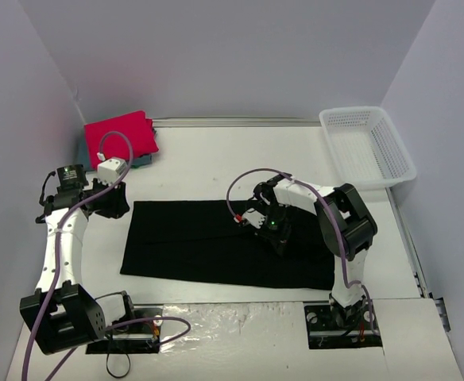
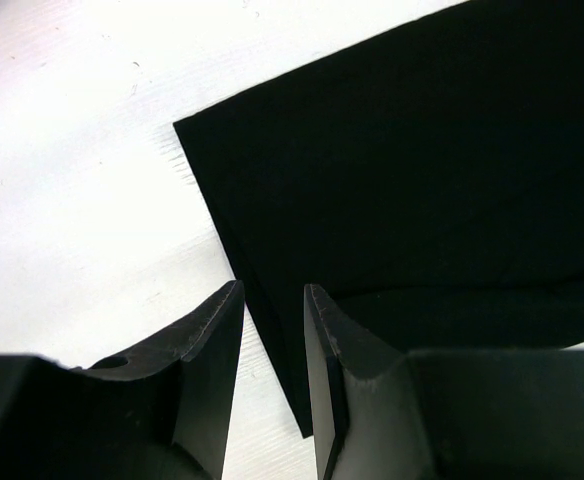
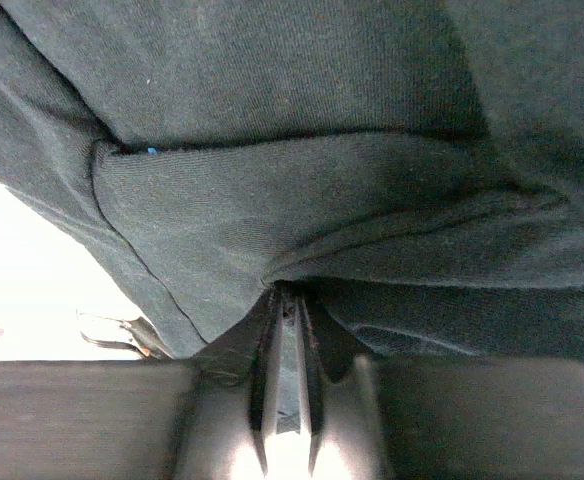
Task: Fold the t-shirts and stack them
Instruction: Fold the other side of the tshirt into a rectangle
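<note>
The black t-shirt point(image 1: 208, 242) lies flat as a long rectangle across the middle of the table. My right gripper point(image 1: 282, 240) is down on its right part, shut on a pinched fold of the black cloth point(image 3: 302, 220); the fingertips point(image 3: 277, 300) are nearly together with fabric between them. My left gripper point(image 1: 119, 205) hovers at the shirt's far left corner point(image 2: 187, 130), jaws open and nothing between them point(image 2: 272, 292). The red-pink t-shirt point(image 1: 121, 136) lies folded at the back left, on a teal-blue t-shirt point(image 1: 142, 160) of which only an edge shows.
A white mesh basket point(image 1: 367, 145) stands at the back right against the wall. White walls close in the table on three sides. Foil-covered plates hold the arm bases point(image 1: 240, 321) along the near edge.
</note>
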Available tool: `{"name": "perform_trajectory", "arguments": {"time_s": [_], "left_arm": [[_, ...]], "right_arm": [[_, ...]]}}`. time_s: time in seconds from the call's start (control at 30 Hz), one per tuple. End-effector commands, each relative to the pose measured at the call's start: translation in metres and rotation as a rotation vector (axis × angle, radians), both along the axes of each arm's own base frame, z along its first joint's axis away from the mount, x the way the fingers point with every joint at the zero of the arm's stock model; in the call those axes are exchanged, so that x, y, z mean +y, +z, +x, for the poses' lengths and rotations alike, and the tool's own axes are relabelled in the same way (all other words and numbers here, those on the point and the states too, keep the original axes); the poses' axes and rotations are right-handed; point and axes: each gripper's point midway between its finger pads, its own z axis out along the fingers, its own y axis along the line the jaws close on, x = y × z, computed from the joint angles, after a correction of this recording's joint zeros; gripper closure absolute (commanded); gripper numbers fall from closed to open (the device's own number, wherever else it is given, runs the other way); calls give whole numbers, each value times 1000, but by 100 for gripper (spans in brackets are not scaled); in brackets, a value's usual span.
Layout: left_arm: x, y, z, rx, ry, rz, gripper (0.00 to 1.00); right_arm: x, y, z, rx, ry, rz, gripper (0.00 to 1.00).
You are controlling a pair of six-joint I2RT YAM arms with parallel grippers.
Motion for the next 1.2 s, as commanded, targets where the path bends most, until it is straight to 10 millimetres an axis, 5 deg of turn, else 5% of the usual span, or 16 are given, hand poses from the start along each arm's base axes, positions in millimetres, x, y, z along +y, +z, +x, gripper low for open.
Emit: {"name": "perform_trajectory", "arguments": {"time_s": [0.0, 0.53, 1.17], "left_arm": [[-1, 13, -2, -42, -12, -3, 70], [-3, 15, -1, -45, -19, -14, 71], [-3, 12, -1, -38, -18, -18, 71]], "right_arm": [[-6, 4, -8, 1, -11, -28, 97], [10, 67, 7, -89, 12, 69, 100], [42, 84, -24, 45, 121, 165, 100]]}}
